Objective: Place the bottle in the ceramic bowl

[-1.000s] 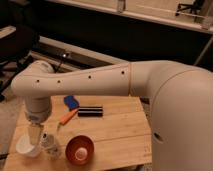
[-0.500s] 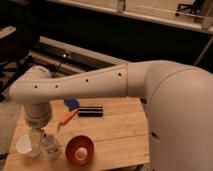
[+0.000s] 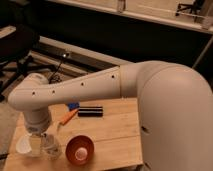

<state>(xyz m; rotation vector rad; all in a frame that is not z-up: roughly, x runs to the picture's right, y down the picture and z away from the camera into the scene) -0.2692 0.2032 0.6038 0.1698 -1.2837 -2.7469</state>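
The ceramic bowl [image 3: 80, 150] is reddish-brown with a paler centre and sits near the front edge of the wooden table [image 3: 115, 135]. The bottle [image 3: 51, 147], small and clear, stands upright just left of the bowl. My gripper [image 3: 42, 141] hangs from the white arm's wrist and is still above the bottle, over its left side. The gripper partly hides the bottle.
A small white cup [image 3: 23, 146] stands left of the bottle, close to the gripper. A black cylinder [image 3: 90, 111], an orange object [image 3: 68, 117] and a blue object [image 3: 73, 106] lie further back. The big white arm [image 3: 165, 100] covers the table's right side.
The wrist and gripper have come down a little towards the bottle. The bottle, bowl and cup have not moved.
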